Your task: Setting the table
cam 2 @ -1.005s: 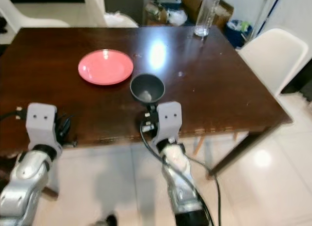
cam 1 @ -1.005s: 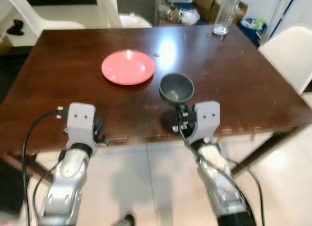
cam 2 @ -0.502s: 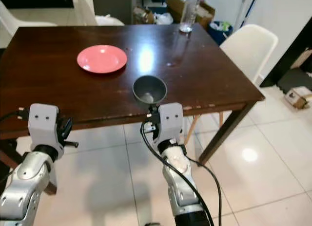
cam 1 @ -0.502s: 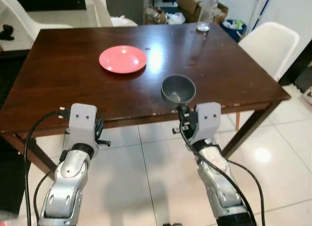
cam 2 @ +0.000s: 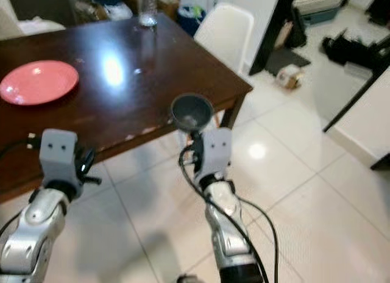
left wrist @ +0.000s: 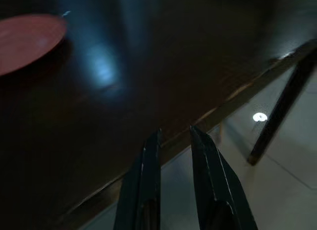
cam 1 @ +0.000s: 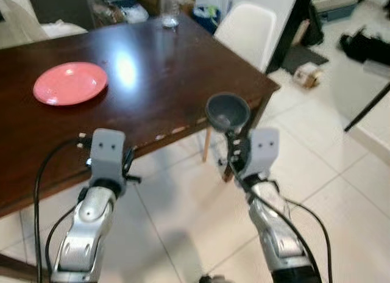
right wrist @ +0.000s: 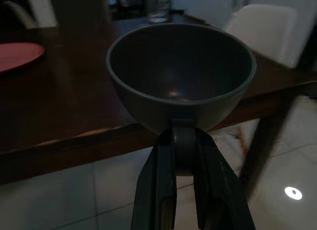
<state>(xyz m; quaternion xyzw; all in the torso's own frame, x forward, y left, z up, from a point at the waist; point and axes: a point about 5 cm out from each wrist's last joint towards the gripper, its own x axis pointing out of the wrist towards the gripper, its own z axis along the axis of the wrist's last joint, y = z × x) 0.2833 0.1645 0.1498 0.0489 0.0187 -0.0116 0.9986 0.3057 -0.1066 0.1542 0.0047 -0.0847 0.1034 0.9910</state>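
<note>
Beyond the table corner, grey bowl upright, pinched by its handle in right gripper.

Head views bright, soft blur; table glare; wrist views dim.

One dark wooden table stands here, and on it lies one pink plate and, at the far edge, one clear bottle. One grey bowl is up in the air, pinched by its handle in the right gripper; that makes two grippers, counting the left gripper, whose two black fingers sit slightly apart with nothing between them. One white chair stands at the table's right side. One small cardboard box sits on the tiled floor.
</note>
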